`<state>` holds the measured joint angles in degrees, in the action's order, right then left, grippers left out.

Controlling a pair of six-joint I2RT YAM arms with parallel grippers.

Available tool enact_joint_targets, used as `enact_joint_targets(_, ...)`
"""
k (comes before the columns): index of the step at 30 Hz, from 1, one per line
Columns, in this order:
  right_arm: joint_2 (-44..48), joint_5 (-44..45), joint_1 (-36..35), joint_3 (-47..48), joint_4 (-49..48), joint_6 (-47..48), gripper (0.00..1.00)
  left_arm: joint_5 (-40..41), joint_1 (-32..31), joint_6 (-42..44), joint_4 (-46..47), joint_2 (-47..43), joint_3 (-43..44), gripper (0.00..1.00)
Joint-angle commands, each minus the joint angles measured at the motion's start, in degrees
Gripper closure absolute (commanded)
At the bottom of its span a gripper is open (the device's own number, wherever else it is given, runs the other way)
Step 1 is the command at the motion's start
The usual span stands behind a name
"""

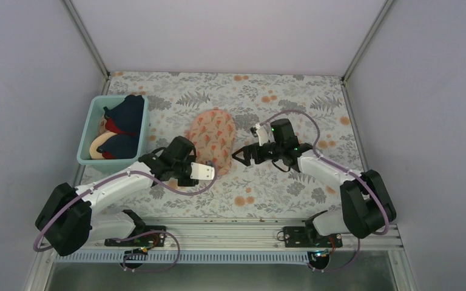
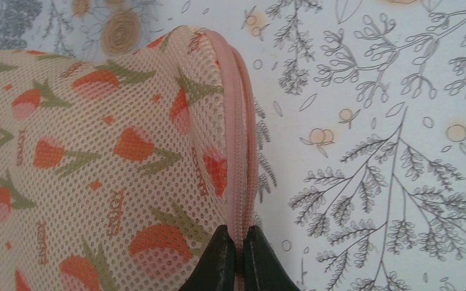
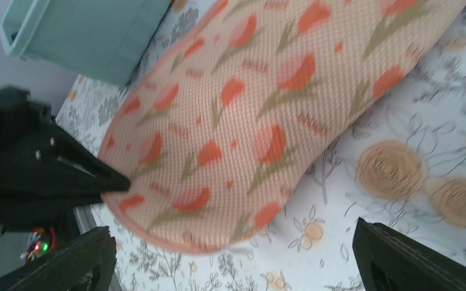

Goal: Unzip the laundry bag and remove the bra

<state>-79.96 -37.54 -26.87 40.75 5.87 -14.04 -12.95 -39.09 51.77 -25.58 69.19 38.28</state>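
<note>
The laundry bag (image 1: 212, 136), a peach-pink mesh pouch printed with orange-red flowers, lies in the middle of the table, its near end lifted. Its pink zipper seam (image 2: 238, 139) looks closed. My left gripper (image 2: 238, 235) is shut on that seam at the bag's near edge (image 1: 216, 171); the right wrist view shows its black fingers (image 3: 106, 180) pinching the rim. My right gripper (image 1: 238, 156) is wide open and empty just right of the bag, its fingers (image 3: 394, 254) pointing at the bag's right edge. The mustard bra is hidden.
A teal plastic bin (image 1: 93, 121) stands at the left, holding navy-and-red bras (image 1: 124, 115) and a beige one (image 1: 101, 145); its corner shows in the right wrist view (image 3: 85, 30). A flowered cloth (image 1: 291, 97) covers the table. Grey walls enclose three sides.
</note>
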Motion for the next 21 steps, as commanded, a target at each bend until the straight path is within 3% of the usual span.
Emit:
enact_joint_targets(1,1.3,5.48,0.34,4.17,3.15,-0.89,0.0,-2.64,-3.18,-2.19,-3.03,0.48,1.98,0.79)
enact_joint_targets(6,2.24,7.48,0.27,5.79,3.82,-1.53,0.0,-11.65,-5.72,-2.82,-12.19,0.95,8.54,0.25)
enact_joint_targets(8,2.44,8.12,0.01,6.31,3.97,-2.22,0.0,-14.77,-5.67,-4.55,-13.64,0.36,11.27,0.13)
enact_joint_targets(11,2.38,11.78,-1.18,7.7,5.12,-3.47,0.0,-15.11,-3.19,-8.89,-12.14,-1.51,14.51,0.01)
enact_joint_targets(13,2.0,15.72,-2.53,9.1,6.5,-4.5,0.0,-12.99,1.34,-14.18,-9.53,-1.77,16.74,0.0)
enact_joint_targets(18,-1.06,28.94,-8.73,14.45,10.64,-7.63,0.0,-5.0,18.24,-29.84,-3.53,0.66,22.38,0.0)
enact_joint_targets(21,-5.02,36.39,-14.55,19.23,13.58,-9.42,0.0,-4.79,29.49,-40.31,-4.64,4.58,26.05,0.0)
